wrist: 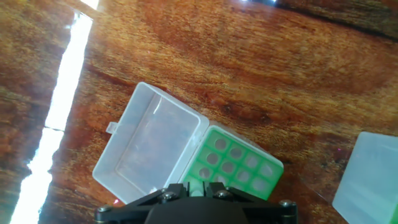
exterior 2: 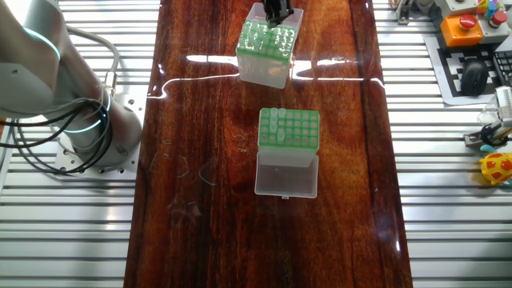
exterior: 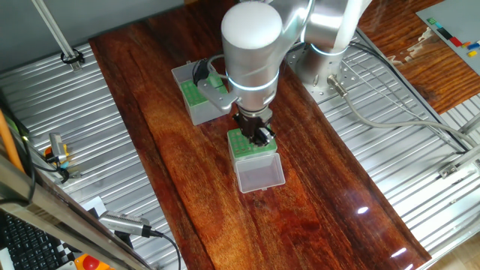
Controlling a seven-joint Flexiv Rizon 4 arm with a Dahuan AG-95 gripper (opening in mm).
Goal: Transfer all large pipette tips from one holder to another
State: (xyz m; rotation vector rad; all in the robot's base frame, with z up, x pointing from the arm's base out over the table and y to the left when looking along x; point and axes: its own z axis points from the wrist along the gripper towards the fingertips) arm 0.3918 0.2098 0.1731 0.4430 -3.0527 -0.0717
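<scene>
Gripper [exterior: 256,136]: low over one clear holder [exterior 2: 264,72], near its lid edge; nearly closed.
Tips [exterior 2: 258,36]: many in that holder; one column in the other.

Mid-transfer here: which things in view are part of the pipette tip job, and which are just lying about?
Job:
- pale translucent conical pipette tips
- small clear-sided green-topped holder
- second small clear-sided green-topped holder
- black two-finger tool

Lying about:
- orange box with red button
- black keyboard
- yellow red-dotted object
</scene>
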